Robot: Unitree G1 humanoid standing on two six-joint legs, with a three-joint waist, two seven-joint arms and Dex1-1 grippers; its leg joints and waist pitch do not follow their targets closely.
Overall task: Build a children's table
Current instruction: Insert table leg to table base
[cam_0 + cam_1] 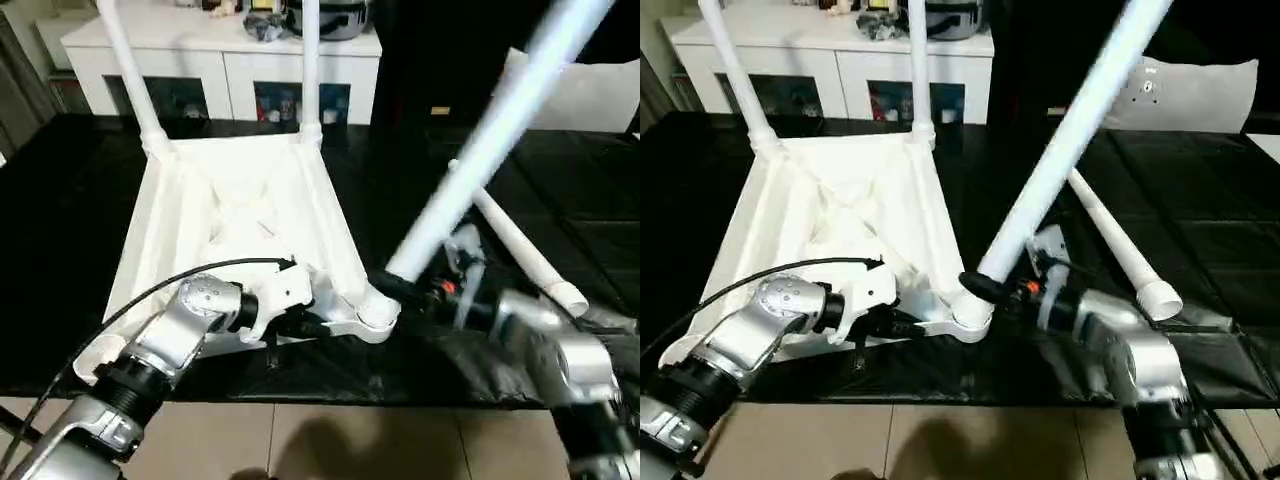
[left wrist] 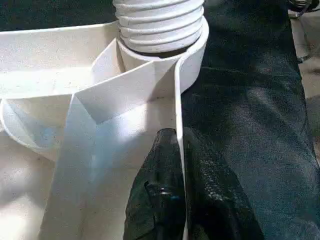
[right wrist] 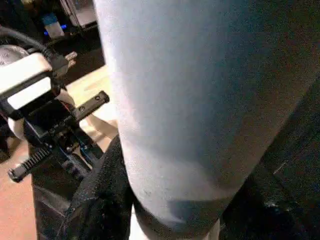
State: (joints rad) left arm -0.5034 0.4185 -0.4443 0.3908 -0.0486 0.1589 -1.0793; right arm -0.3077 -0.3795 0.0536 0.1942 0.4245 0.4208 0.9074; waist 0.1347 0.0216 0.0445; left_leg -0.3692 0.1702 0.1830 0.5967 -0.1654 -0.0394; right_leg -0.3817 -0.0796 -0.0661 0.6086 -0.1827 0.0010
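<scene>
The white table top [image 1: 240,215] lies upside down on a black mat [image 1: 1200,200], its ribbed, cross-braced underside facing up, near the mat's front edge. Two white legs stand upright in the sockets at the top's far corners: one at the far left corner [image 1: 125,60], one at the far right corner [image 1: 310,60]. The left gripper [image 2: 177,170] is pinched together on the thin upright wall of the top at its near edge, one black finger on each side of the wall, just beside the near right corner socket [image 1: 378,312]. A ribbed leg end sits in that socket in the left wrist view. The right gripper [image 1: 985,287] is clamped around the lower part of a third leg [image 1: 1065,140], which leans up and away to the right from that socket. A fourth leg [image 1: 1120,245] lies loose on the mat to the right of the top. A white glass-door cabinet [image 1: 220,70] stands beyond the mat's far edge.
</scene>
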